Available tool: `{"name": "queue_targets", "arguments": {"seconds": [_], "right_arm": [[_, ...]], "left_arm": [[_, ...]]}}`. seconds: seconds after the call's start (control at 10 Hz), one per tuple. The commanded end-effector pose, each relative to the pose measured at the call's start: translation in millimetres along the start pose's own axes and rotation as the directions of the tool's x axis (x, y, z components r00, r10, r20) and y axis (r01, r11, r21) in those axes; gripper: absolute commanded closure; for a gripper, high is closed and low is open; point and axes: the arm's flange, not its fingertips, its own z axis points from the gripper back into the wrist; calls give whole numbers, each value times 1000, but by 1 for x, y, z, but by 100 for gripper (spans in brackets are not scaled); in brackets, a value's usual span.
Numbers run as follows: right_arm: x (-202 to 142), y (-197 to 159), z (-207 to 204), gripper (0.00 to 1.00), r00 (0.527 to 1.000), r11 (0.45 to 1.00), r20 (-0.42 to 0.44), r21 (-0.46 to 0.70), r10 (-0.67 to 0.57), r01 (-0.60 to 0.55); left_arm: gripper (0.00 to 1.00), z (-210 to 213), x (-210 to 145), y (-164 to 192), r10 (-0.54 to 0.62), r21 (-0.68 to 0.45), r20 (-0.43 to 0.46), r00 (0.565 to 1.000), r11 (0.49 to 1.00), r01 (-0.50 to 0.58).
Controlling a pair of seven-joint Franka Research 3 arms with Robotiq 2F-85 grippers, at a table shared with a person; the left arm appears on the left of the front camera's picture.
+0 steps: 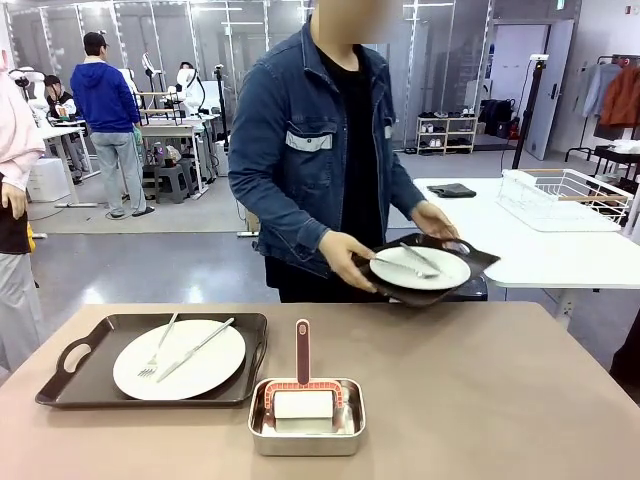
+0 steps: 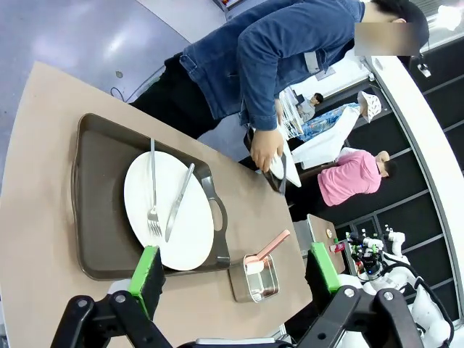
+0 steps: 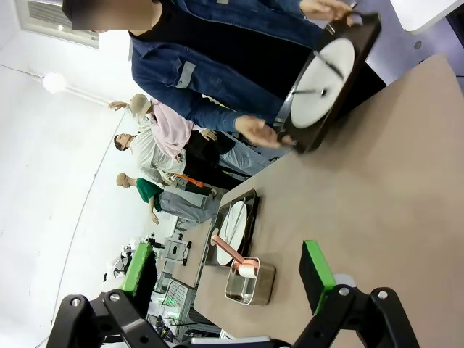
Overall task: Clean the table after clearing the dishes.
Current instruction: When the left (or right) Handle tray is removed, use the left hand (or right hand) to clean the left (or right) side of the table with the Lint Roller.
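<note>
The brown table point(image 1: 480, 400) carries one dark tray point(image 1: 70, 385) at its left, holding a white plate point(image 1: 205, 370) with a fork and a knife. A person in a denim jacket stands at the far side and holds a second tray with its plate point(image 1: 420, 268) in both hands, lifted off the table. The same lifted tray point(image 3: 348, 72) appears in the right wrist view. My left gripper point(image 2: 235, 272) is open, high up, off to the side of the tray with the plate point(image 2: 170, 214). My right gripper point(image 3: 228, 272) is open too, above the bare table point(image 3: 391, 210).
A small square steel pan point(image 1: 306, 420) with a white block and a red-handled tool stands at the front middle. Behind the person, a white table point(image 1: 540, 250) bears a wire rack point(image 1: 565, 198). Other people stand far back left.
</note>
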Motion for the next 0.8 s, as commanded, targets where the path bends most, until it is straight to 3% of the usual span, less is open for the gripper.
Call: {"name": "queue_targets", "arguments": {"seconds": [0.0,0.2,0.4,0.7], "right_arm": [[0,2,-1,0,1000,1000,-4,9,9,-9],[0,0,0,0,1000,1000,0,0,0,0],[-6,34,-78,0,996,986,-58,-148,72,-80],[-30,88,-229,0,924,890,-300,-312,239,-332]], "left_arm": [[0,3,3,1,-10,-15,2,1000,1000,11],[0,3,3,1,-10,-15,2,1000,1000,11],[0,3,3,1,-10,-15,2,1000,1000,11],[0,3,3,1,-10,-15,2,1000,1000,11]]}}
